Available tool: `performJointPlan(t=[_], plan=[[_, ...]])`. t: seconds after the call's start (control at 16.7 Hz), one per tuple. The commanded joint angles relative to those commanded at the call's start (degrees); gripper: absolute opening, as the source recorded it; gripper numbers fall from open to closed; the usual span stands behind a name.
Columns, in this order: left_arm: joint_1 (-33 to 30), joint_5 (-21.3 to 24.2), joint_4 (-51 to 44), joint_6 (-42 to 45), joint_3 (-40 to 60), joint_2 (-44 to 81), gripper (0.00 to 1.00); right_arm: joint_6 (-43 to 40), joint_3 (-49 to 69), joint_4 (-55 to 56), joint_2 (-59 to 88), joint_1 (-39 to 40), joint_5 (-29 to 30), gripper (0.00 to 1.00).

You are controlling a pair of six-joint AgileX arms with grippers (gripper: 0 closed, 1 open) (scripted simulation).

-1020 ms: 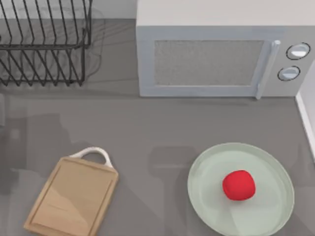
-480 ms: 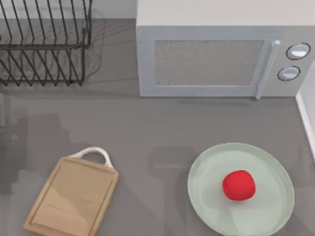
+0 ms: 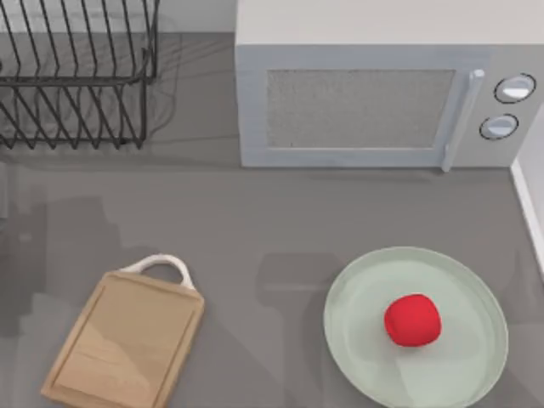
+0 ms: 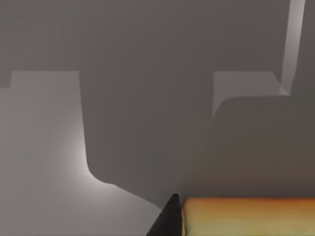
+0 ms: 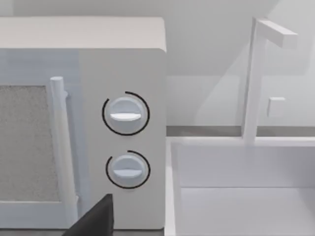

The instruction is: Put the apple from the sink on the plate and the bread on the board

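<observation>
Grey tabletop point(image 3: 280, 212) carries everything, top view taken as the clock face. Microwave point(image 3: 382, 93) at 12 to 2 o'clock along the far edge, door closed, vertical handle point(image 3: 459, 119) and two round dials point(image 3: 508, 106) at its right end; right wrist view shows the same dials point(image 5: 125, 142) stacked one above the other, with a white sink basin point(image 5: 241, 187) and a white faucet point(image 5: 256, 78) just beside the microwave. Black wire dish rack point(image 3: 76, 72) at 10 to 11 o'clock. Plate point(image 3: 357, 340) at 4 to 5 o'clock, pale mint-green, flat on the tabletop. Board point(image 3: 127, 340) at 7 to 8 o'clock, lying at an angle, bare, white loop handle point(image 3: 160, 265) pointing toward 12. Apple point(image 3: 412, 320) sits on the plate, at about the plate's centre. Bread point(image 4: 248, 216): left wrist view shows its toasted orange-yellow face close to the camera, over a grey surface, with one dark finger of the left end effector point(image 4: 167, 219) touching its edge; second finger out of frame, so whether the end effector grips the bread I cannot tell. Right end effector point(image 5: 96, 219): a single dark finger tip in front of the microwave's lower face; opening width cannot be told
</observation>
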Motion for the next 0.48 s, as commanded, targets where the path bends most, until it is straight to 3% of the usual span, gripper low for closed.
performJointPlan(t=[0.48], plan=[[-0.07, 0.00, -12.31, 0.10, 8.32, -3.90, 0.00, 0.00, 0.00, 0.00, 0.00, 0.00, 0.00, 1.00]])
